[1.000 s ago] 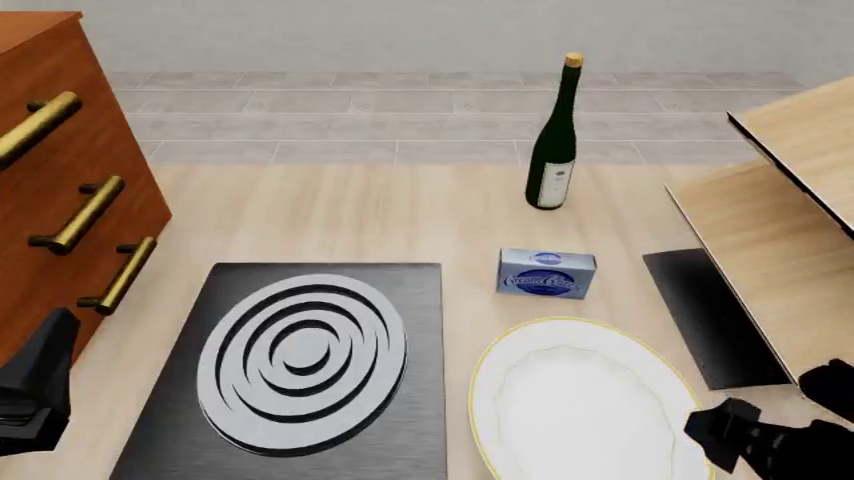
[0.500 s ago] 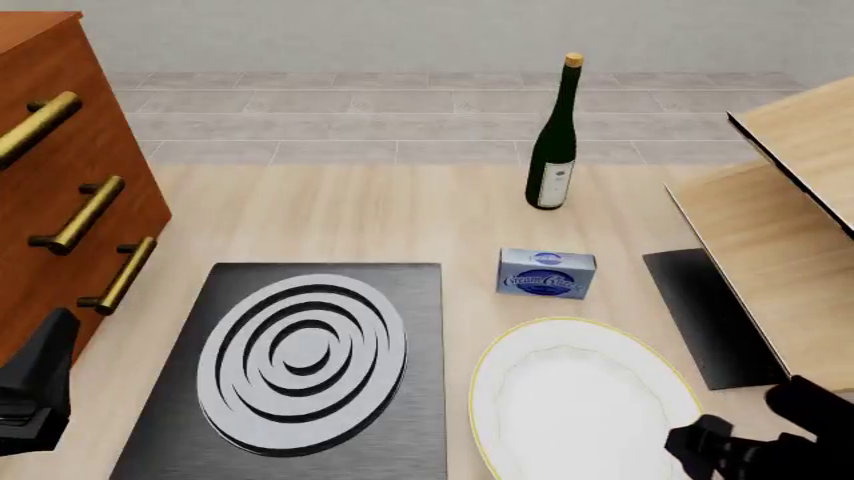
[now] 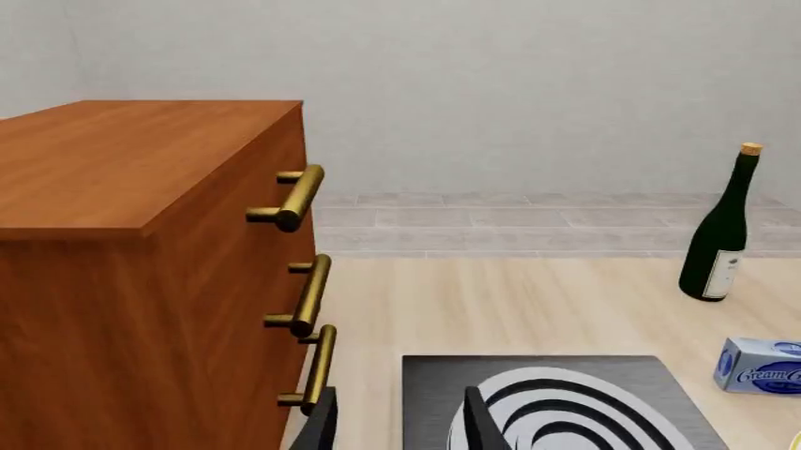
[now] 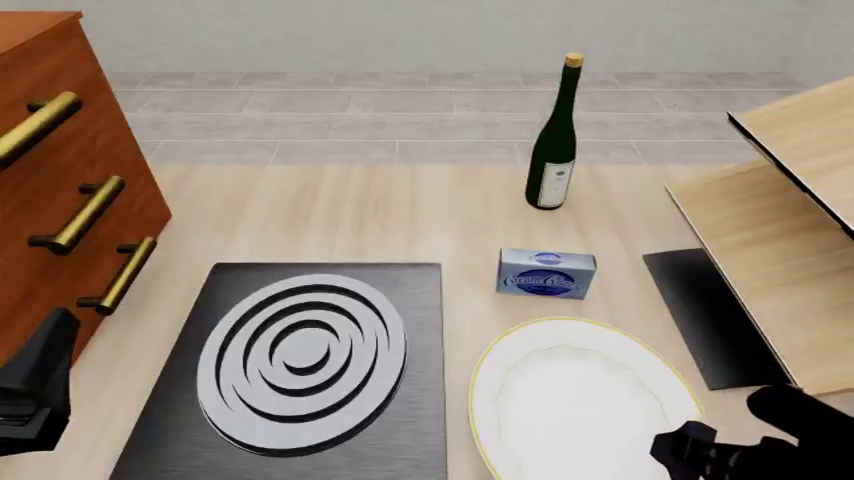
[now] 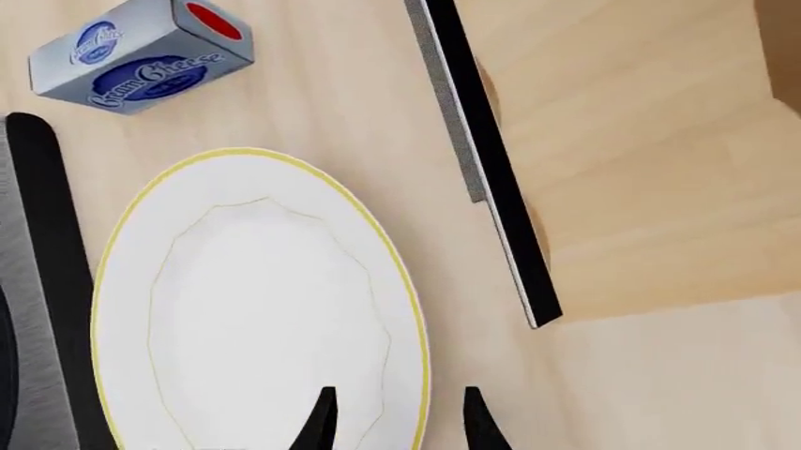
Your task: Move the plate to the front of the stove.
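Note:
The white plate (image 4: 574, 400) with its thin gold rim lies flat on the table, just right of the black stove (image 4: 400, 300) with the silver ring burner. In the right wrist view, my right gripper (image 5: 398, 427) is open at the plate (image 5: 250, 309). One finger is over the plate's near right edge and the other over bare table, so the rim lies between them. In the front view, the right gripper (image 4: 681, 452) shows at the bottom right. My left gripper (image 3: 398, 431) is open and empty between the dresser and the stove (image 3: 432, 394).
A wooden dresser (image 4: 67, 200) with brass handles stands at the left. A cream cheese box (image 4: 547, 272) sits just beyond the plate, with a dark wine bottle (image 4: 554, 140) farther back. At the right are a plain dark flat panel (image 4: 707, 315) and wooden boards (image 4: 774, 240).
My right gripper has moved left and toward the table's near edge, closing in on the plate's front right rim. The plate and my left arm have not moved.

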